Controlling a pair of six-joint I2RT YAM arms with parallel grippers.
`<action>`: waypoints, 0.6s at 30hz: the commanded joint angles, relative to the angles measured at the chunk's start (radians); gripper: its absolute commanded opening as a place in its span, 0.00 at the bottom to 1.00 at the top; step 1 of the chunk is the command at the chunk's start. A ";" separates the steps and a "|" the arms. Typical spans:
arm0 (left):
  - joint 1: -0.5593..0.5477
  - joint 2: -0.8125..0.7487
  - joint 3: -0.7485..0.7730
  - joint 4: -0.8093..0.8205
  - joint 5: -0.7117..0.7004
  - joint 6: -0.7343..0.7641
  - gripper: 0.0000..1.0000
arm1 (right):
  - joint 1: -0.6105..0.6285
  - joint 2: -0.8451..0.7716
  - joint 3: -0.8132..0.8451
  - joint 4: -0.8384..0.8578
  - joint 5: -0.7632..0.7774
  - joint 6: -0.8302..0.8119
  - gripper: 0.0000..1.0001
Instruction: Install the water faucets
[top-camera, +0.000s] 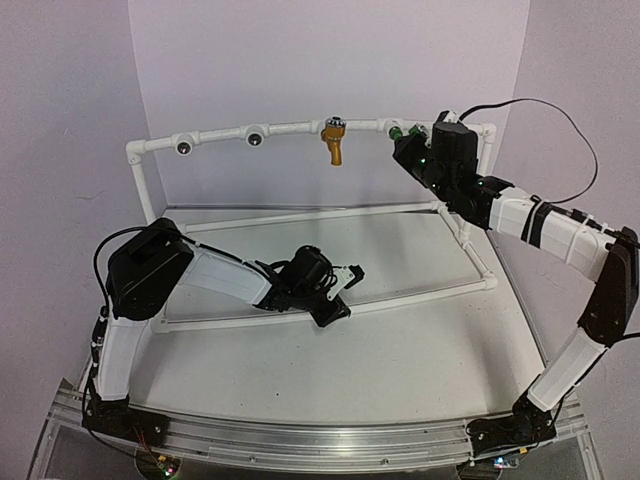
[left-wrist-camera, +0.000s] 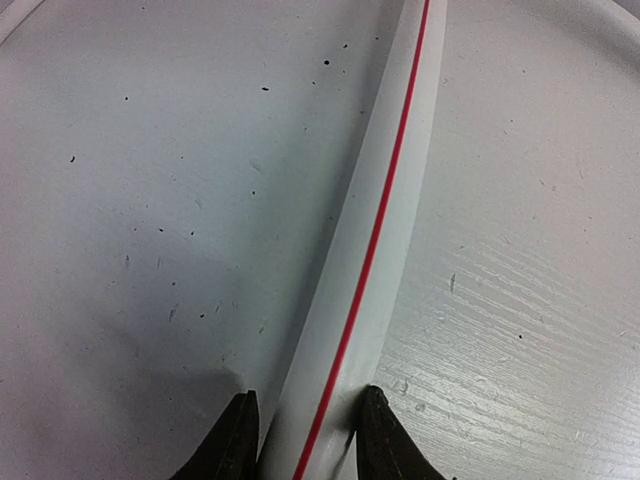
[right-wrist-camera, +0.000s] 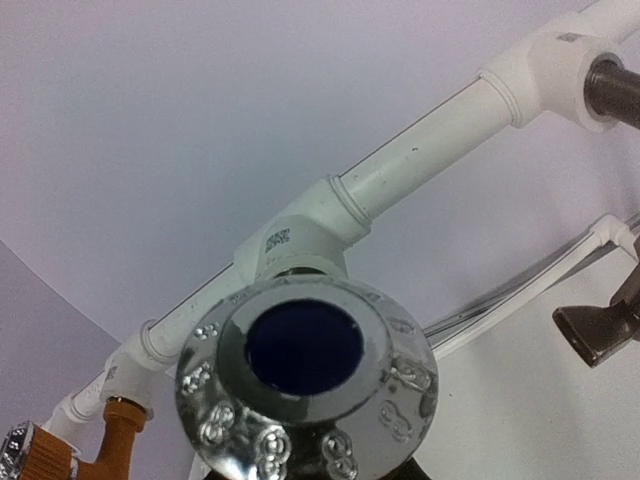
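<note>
Clamping the silver knurled cap (right-wrist-camera: 305, 385) of the green faucet (top-camera: 398, 131), the right gripper (top-camera: 407, 138) is sitting almost fully closed at the far-right tee of the white pipe frame (top-camera: 215, 135). Left gripper (left-wrist-camera: 308, 435) is pinching the near frame rail (left-wrist-camera: 380, 230), a smooth white pipe with a red stripe, lying on the speckled white surface (left-wrist-camera: 150, 200). Mustard faucet (top-camera: 333, 143) is hanging mid top rail.
</note>
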 joint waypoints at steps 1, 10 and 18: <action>-0.098 0.062 -0.050 -0.291 0.147 -0.077 0.12 | -0.055 0.043 -0.001 -0.019 0.057 0.254 0.00; -0.104 0.068 -0.043 -0.299 0.141 -0.075 0.12 | -0.057 0.070 0.001 0.002 0.019 0.560 0.00; -0.111 0.068 -0.039 -0.305 0.136 -0.072 0.12 | -0.061 0.110 -0.055 0.101 -0.043 0.825 0.00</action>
